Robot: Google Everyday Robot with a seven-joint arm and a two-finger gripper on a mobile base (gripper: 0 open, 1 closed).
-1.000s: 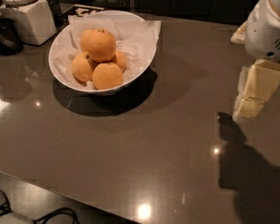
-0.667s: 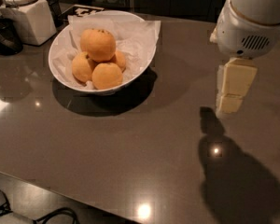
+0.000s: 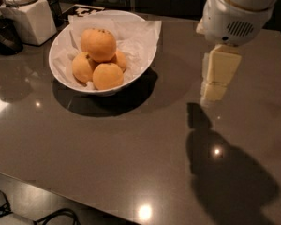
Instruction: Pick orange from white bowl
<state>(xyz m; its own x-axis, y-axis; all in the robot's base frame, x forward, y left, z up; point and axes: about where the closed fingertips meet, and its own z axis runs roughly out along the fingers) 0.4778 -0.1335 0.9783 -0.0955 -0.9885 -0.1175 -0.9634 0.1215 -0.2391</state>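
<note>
The orange (image 3: 99, 44) is the largest fruit, with dark specks at its top, and it sits on top of several smaller oranges (image 3: 107, 76) in the white bowl (image 3: 61, 77). The bowl is lined with crumpled white paper and stands at the upper left of the brown table. My gripper (image 3: 214, 91) hangs from the white arm at the upper right, above the table and well to the right of the bowl. It holds nothing.
A white square canister (image 3: 29, 17) with a lid stands at the far left behind the bowl, next to a dark object (image 3: 3, 35). The table's front edge (image 3: 84, 198) runs along the bottom left, with cables on the floor below.
The arm and gripper have moved left toward the bowl and further into view. The bowl and oranges have not moved.
</note>
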